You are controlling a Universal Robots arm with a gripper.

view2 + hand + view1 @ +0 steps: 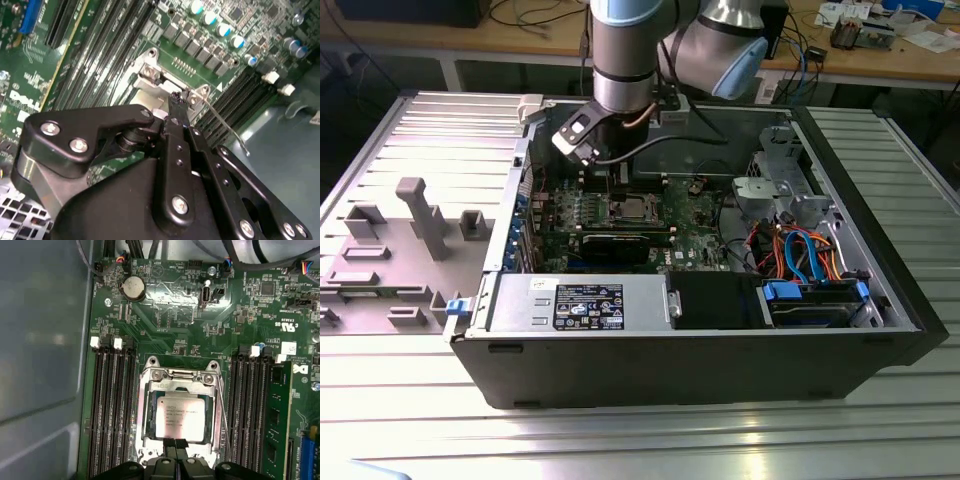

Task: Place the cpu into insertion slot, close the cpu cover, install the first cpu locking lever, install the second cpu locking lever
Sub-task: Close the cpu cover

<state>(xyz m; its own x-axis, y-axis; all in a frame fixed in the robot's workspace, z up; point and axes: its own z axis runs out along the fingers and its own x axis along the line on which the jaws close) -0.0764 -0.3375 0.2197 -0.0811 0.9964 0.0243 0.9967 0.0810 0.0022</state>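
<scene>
the cpu [181,416] lies in the insertion slot [627,208], silver top up. the cpu cover [179,385] looks lowered around it, its window framing the chip. in the exterior view the slot sits at about one o'clock from the power supply [580,300], with the arm [625,50] coming down on it from twelve o'clock. the gripper [175,444] hangs just over the socket's edge, its fingertips pressed together with nothing between them.

the main risk, as i judge it, is the thin wire locking lever [225,122]. it stands up and away from the socket, not hooked down. a narrow closed tip could slide off such a wire and strike the motherboard [165,340] or the memory slots [110,410] just beside the socket. if the cover is not fully flat, forcing a lever could also load the chip unevenly.

the first wrist view shows the chip and frame squarely, but the lever reads only as a faint line there. the second wrist view shows the lever's rise clearly, while the gripper's body hides the chip.
</scene>
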